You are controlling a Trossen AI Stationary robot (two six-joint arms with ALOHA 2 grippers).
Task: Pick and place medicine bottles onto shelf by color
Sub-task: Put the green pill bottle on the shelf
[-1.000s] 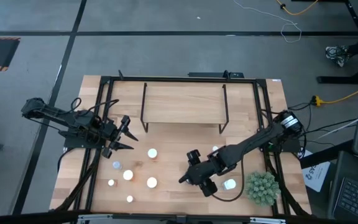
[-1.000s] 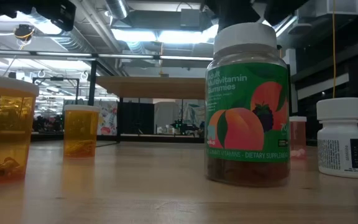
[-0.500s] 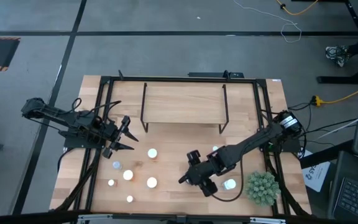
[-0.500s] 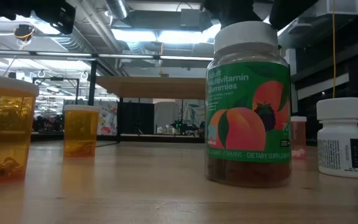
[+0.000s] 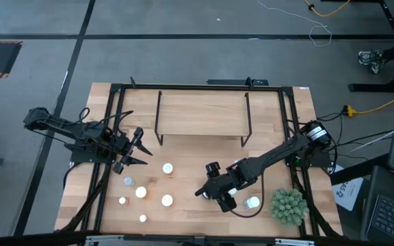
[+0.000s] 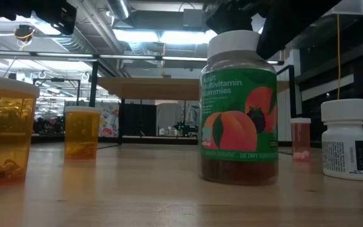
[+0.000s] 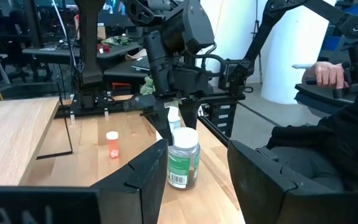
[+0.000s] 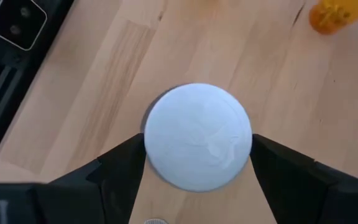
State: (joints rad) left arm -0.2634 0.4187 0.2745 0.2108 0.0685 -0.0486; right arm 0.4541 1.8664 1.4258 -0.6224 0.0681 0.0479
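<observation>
Shelf (image 5: 200, 113) is bare and every bottle is on the table, so we've placed nothing; right gripper (image 8: 197, 163) grips the gummy jar (image 6: 238, 108), left gripper (image 5: 141, 149) waits part-open, holding nothing.

Over the last second the right gripper (image 5: 226, 196) shifted away from the spiky green plant (image 5: 287, 206), toward the middle of the table (image 5: 190, 147), and the large gummy jar (image 6: 239, 110) went with it, its white cap set between the fingers (image 8: 124, 167). Seen from table height, the jar slid away from the white bottle (image 6: 347, 139), uncovering more of the small orange bottle (image 6: 300, 139) standing behind and between them.
</observation>
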